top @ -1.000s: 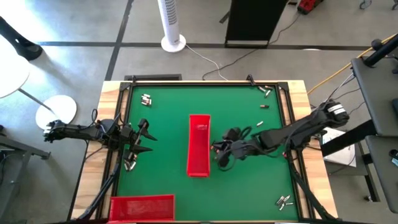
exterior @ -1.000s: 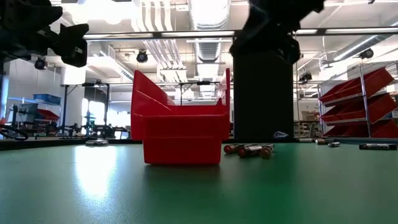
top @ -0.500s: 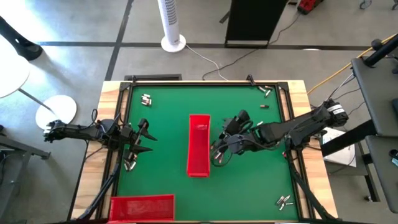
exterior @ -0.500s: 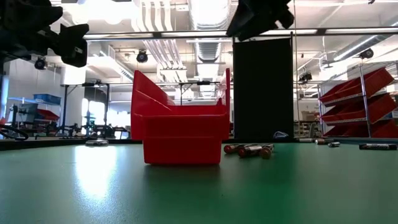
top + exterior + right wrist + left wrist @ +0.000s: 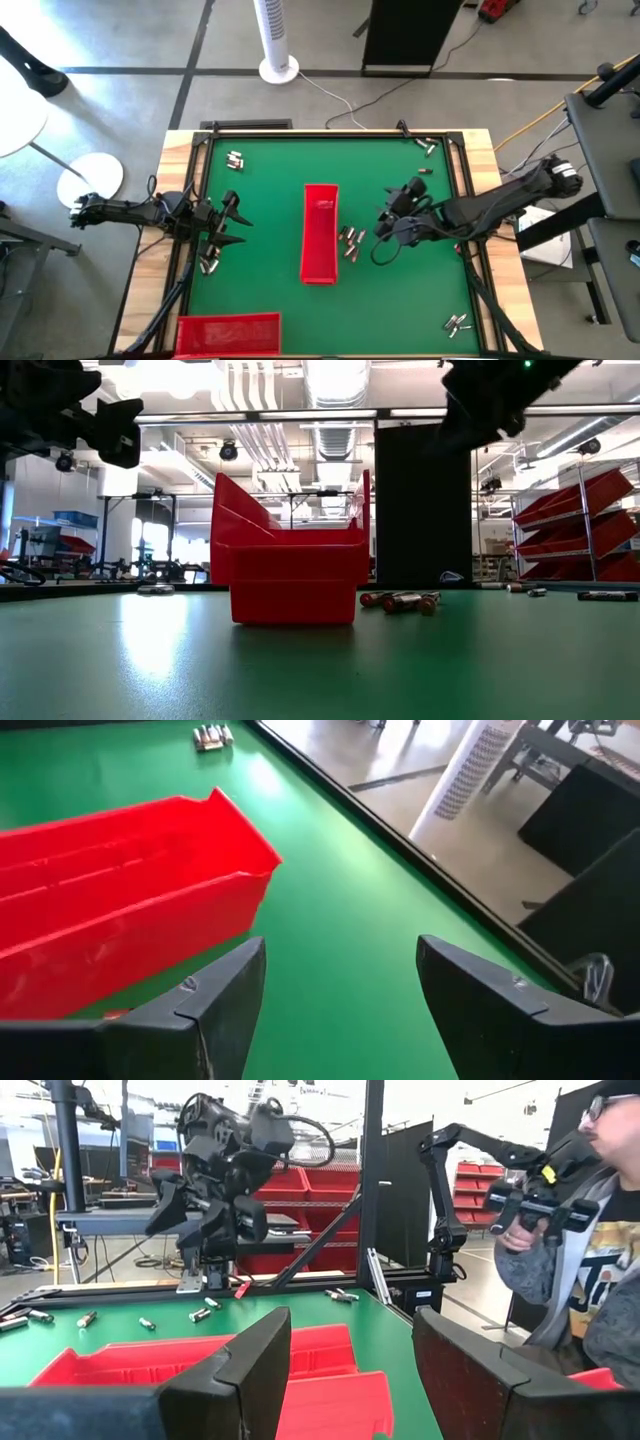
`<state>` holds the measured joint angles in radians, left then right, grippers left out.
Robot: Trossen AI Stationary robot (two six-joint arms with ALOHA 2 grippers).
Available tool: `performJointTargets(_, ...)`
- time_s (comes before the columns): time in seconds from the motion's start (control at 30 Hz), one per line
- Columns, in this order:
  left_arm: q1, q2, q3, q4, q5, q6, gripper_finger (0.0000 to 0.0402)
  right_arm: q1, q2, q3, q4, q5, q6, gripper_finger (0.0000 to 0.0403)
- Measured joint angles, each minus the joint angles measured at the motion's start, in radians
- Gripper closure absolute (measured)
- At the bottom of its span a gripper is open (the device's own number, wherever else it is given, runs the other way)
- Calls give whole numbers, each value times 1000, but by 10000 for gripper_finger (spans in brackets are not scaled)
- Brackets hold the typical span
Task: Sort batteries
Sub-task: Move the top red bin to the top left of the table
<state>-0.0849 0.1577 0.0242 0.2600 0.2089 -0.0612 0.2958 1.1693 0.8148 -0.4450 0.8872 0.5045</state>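
Observation:
A long red tray lies in the middle of the green mat. A small heap of batteries rests on the mat against the tray's right side, and shows in the low view as batteries. My right gripper hangs open above the mat to the right of that heap, touching nothing. Only bare mat lies between its fingers, with the tray ahead. My left gripper waits open at the left edge, its fingers apart, holding nothing.
More batteries lie at the far left, far right, near right and near the left gripper. A second red tray sits at the near left corner. A person stands beyond the table's near side.
My right gripper has drawn back from beside the red tray toward the table's right edge, risen a little and rolled. The heap of batteries it was hanging over now lies uncovered on the mat next to the tray.

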Motion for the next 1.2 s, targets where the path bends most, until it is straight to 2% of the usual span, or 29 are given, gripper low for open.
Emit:
performJointTargets(0.3, 0, 0, 0, 0, 0, 0, 212, 1, -75, -56, 83, -55, -61, 147)
performJointTargets(0.53, 0, 0, 0, 2, -101, 279, 212, 3, -52, -58, 129, -154, -97, 156)
performJointTargets(0.6, -2, 0, 0, 13, -110, 231, 212, 3, -42, -59, 136, -170, -68, 159)
performJointTargets(0.7, -7, 8, 0, 107, -54, -26, 212, 5, -33, -61, 134, -173, -48, 161)
performJointTargets(0.77, -6, 16, 0, 181, -52, -142, 212, 5, -27, -61, 149, -171, -54, 159)
performJointTargets(0.87, -6, 33, 0, 292, -68, -148, 212, 5, -15, -61, 181, -170, -76, 155)
performJointTargets(1.03, -7, 83, 1, 505, -58, -56, 212, 5, -3, -60, 245, -172, -121, 152)
performJointTargets(1.2, -17, 203, 1, 610, -51, -110, 212, 5, 2, -60, 249, -173, -124, 159)
